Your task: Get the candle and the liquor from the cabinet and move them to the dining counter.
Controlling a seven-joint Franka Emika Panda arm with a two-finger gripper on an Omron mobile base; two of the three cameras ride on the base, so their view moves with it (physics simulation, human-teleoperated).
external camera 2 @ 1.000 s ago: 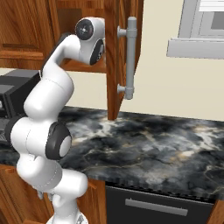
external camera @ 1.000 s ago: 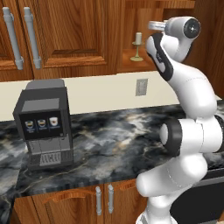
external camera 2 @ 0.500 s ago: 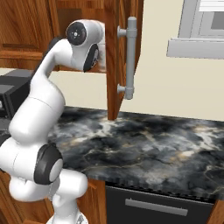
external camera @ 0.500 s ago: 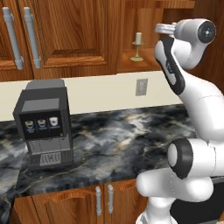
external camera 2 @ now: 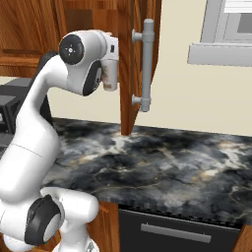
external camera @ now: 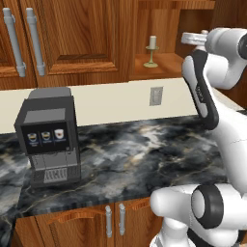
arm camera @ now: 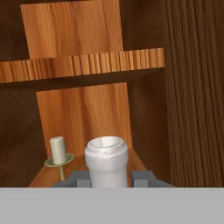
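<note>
Gripper [arm camera: 109, 179]: you see its 2 fingers clamped on the liquor [arm camera: 106, 161] cap.
Candle [arm camera: 58, 154]: upright on the cabinet [external camera: 164, 62] shelf.

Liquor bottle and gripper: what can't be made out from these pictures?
- Liquor: hand view shows its pale cap between the fingertips; the glass body is cut off by the bottom edge.
- Gripper: shut on the liquor; where the pads touch lies below that edge.
- Candle: left base view, too small for detail; in the hand view its foot is cut off.
- Cabinet interior: right base view, hidden by the open door and the arm.
</note>
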